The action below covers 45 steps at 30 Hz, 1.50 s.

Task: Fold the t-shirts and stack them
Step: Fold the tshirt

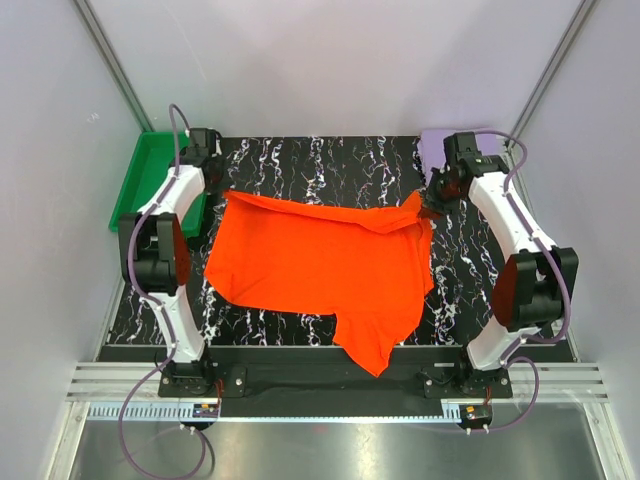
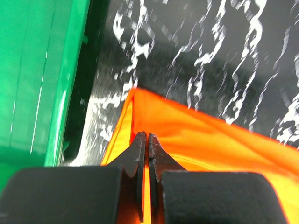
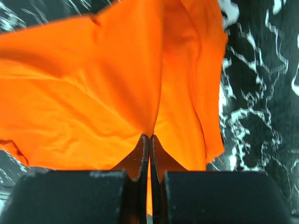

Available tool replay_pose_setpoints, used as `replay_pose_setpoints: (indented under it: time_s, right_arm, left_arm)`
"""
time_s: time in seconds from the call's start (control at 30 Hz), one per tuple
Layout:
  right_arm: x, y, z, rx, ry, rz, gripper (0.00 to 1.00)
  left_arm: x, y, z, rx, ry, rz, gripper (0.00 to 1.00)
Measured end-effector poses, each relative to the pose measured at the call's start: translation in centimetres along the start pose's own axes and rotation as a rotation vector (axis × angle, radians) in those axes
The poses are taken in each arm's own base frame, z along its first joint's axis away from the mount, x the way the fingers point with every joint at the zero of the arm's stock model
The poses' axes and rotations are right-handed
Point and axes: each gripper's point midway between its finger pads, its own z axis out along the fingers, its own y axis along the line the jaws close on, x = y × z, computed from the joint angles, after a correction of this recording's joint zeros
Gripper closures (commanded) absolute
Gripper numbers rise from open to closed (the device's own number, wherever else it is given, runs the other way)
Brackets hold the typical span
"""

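Across mid-frame in the top view spreads the large bright orange-red cloth t-shirt [image 1: 320, 265]; my left claw [image 2: 147, 136] and right claw [image 3: 149, 137] each pinch an upper corner, jaws clamped tight on cloth; best to lift both level, edge taut, then fold toward the frame's bottom.

The big t-shirt [image 1: 320, 265] lies spread across the middle of the worktop [image 1: 330, 160], one flap reaching past the near edge. The left end effector [image 1: 222, 187] is at its far-left corner, with the tray [image 1: 140, 175] just left of it. The right end effector [image 1: 432, 207] is at the far-right corner, and a folded purple cloth [image 1: 432, 145] lies behind it.
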Motion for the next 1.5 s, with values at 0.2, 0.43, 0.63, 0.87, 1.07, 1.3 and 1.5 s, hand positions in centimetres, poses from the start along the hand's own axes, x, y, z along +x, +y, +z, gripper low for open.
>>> replay_pose_setpoints:
  time_s: [0.2, 0.43, 0.63, 0.87, 1.07, 1.3, 1.5]
  right_arm:
    - [2.5, -1.4, 0.2, 0.031, 0.058, 0.008, 1.00]
    - [4.2, -2.0, -1.2, 0.025, 0.045, 0.016, 1.00]
    - [6.7, -3.0, -0.4, 0.034, 0.104, 0.040, 1.00]
    - [8.5, -3.9, 0.5, 0.054, 0.151, 0.055, 1.00]
    - [8.8, -4.0, 0.8, 0.052, 0.156, 0.056, 0.98]
    - [10.3, -4.2, 1.1, 0.041, 0.204, 0.063, 0.72]
    - [12.7, -6.2, 1.4, 0.099, 0.258, 0.078, 0.52]
  left_arm:
    - [3.9, 1.8, -1.2, -0.048, 0.077, 0.008, 1.00]
    - [5.4, 2.5, -2.0, -0.068, 0.108, 0.011, 1.00]
    - [6.6, 2.9, -2.0, -0.078, 0.136, 0.013, 1.00]
    - [8.5, 3.6, -1.8, -0.094, 0.181, 0.017, 1.00]
    - [8.4, 3.8, -1.7, -0.108, 0.175, 0.018, 0.89]
    - [9.0, 4.5, -2.1, -0.149, 0.200, 0.020, 0.48]
    - [9.2, 4.2, -2.8, -0.162, 0.213, -0.002, 0.36]
